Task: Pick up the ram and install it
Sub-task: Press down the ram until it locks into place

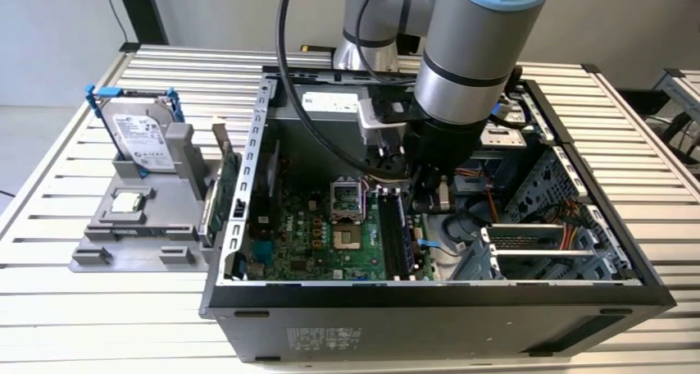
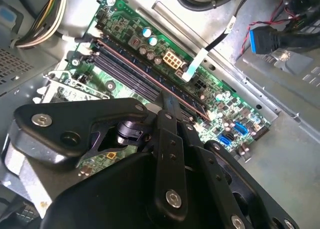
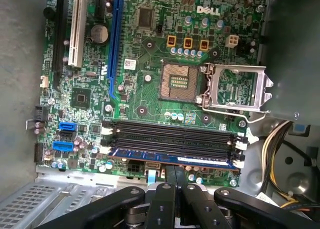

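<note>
Silver-and-blue arm (image 1: 465, 70) reaching steeply down into the open black computer case (image 1: 438, 296) on the slatted worktop (image 1: 65, 308). Black end effector (image 3: 175, 181) directly above the long, thin blue-black ram stick (image 3: 172, 157), which lies in the outermost of 4 slots on the green motherboard (image 3: 145, 96); fingers drawn close together, holding nothing. Silver hard drive in blue frame (image 1: 140, 136) stands outside the case

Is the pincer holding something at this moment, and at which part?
It looks like nothing is held. The ram sits in a slot on the motherboard, and the pincer is right at its long edge, fingers together.
</note>
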Action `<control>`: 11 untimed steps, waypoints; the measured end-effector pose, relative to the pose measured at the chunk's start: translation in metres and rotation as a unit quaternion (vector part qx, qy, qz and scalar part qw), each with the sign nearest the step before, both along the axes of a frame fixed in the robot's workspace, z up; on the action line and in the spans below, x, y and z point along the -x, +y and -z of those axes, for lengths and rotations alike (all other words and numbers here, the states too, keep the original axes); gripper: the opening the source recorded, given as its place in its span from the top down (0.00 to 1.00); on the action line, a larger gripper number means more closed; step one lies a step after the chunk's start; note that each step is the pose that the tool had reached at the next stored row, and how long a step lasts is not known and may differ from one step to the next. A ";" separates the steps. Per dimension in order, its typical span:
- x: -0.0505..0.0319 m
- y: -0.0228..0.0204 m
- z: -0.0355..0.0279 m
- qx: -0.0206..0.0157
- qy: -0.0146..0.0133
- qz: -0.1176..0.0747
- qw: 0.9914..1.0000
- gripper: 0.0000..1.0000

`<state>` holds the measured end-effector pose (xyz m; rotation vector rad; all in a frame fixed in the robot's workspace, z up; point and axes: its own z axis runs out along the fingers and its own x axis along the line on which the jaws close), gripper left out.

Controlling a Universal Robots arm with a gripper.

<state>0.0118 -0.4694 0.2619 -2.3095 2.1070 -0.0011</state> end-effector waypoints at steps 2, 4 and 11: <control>0.0001 0.0000 0.0000 0.000 0.000 0.000 1.000 1.00; 0.0001 0.0000 0.0000 0.000 0.000 0.000 1.000 1.00; 0.0002 0.0000 0.0015 0.001 0.000 0.000 1.000 1.00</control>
